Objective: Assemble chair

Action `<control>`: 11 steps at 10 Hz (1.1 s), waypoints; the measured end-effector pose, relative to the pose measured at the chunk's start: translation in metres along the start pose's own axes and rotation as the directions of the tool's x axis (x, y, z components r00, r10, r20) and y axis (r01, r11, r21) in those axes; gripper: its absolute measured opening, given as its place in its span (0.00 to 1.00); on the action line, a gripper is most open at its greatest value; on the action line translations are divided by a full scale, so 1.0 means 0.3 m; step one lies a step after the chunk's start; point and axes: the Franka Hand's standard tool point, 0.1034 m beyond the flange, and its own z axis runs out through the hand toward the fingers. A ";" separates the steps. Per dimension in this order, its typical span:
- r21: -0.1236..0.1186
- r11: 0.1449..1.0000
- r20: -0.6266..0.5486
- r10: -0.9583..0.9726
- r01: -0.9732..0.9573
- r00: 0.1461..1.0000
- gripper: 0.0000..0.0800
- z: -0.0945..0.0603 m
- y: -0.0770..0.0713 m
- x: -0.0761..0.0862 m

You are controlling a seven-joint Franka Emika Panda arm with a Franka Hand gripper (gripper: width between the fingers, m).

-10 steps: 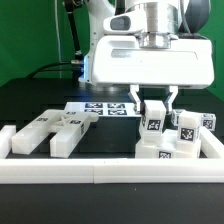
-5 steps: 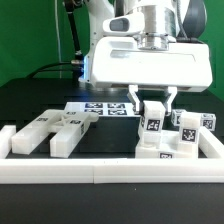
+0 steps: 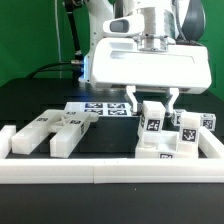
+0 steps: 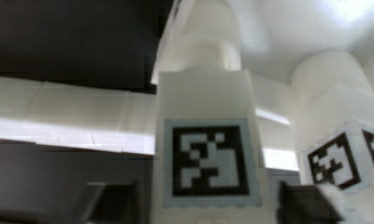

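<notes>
My gripper (image 3: 152,100) hangs over the right group of white chair pieces. Its two fingers stand on either side of an upright tagged block (image 3: 152,122), with a small gap on each side, so it is open. In the wrist view the same block (image 4: 209,120) fills the middle between the dark fingers (image 4: 125,200), with my gripper (image 4: 210,205) around it. More tagged pieces (image 3: 190,130) stand beside it on the exterior view's right, one showing in the wrist view (image 4: 344,110). Several tagged bars (image 3: 48,132) lie on the exterior view's left.
The marker board (image 3: 100,108) lies flat behind the bars. A long low white border rail (image 3: 100,172) runs along the front, with a side rail (image 3: 214,150) on the exterior view's right. A green wall and cables stand behind the arm.
The fingers have spread slightly wider around the upright block. The right group, with the block, has shifted and turned slightly; the other pieces have not moved.
</notes>
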 end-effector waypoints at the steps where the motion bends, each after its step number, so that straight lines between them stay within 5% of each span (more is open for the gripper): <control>1: 0.000 1.000 0.001 -0.001 0.001 1.000 0.66 0.000 0.000 -0.001; 2: 0.000 1.000 0.001 -0.002 0.002 1.000 0.78 0.001 0.000 -0.001; 7: -0.004 1.000 0.013 -0.022 0.022 1.000 0.81 -0.008 0.025 0.003; 11: 0.017 1.000 0.075 -0.025 0.024 0.997 0.81 -0.065 0.039 0.061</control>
